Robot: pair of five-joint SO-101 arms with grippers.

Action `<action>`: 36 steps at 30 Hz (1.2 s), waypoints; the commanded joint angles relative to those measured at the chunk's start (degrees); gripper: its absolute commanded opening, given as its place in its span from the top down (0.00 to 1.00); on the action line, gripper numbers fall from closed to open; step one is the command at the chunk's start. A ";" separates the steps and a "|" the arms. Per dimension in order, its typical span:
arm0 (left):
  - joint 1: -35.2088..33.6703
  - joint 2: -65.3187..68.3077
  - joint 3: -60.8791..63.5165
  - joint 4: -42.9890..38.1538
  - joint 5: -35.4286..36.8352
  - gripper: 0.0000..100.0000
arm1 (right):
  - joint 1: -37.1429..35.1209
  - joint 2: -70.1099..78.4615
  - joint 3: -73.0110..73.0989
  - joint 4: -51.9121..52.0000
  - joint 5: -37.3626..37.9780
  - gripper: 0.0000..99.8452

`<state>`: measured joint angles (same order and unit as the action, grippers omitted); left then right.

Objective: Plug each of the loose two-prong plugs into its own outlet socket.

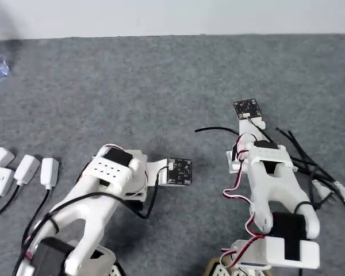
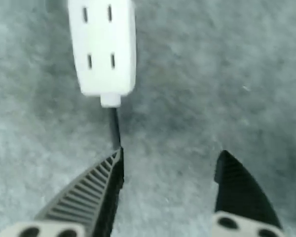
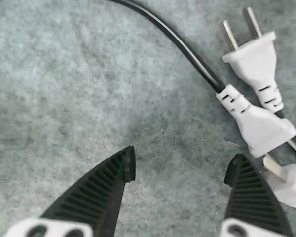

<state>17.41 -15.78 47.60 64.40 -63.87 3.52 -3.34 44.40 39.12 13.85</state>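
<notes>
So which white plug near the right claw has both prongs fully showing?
The far plug, the one farthest from the right claw: both its metal prongs lie bare. The near plug overlaps a third plug at its prong end.

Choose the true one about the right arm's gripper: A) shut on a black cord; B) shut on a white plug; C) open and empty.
C: the right gripper has its jaws apart over bare grey carpet, the white two-prong plugs lying beside it.
</notes>
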 commanded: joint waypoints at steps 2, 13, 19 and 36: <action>-2.99 -10.37 -0.40 4.84 0.44 0.71 | 0.48 -0.75 -1.14 0.13 0.35 0.71; -13.36 -51.43 -1.27 14.24 31.91 0.71 | 0.57 -2.68 -5.19 6.20 2.81 0.71; -21.19 -64.26 13.23 8.18 40.79 0.71 | 5.58 -9.54 -21.98 28.18 7.82 0.71; -24.88 -64.97 38.02 -9.58 52.92 0.71 | 19.65 11.38 -46.95 43.82 46.68 0.71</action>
<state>-6.86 -80.04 83.82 59.47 -11.82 23.03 6.68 0.88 85.54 53.93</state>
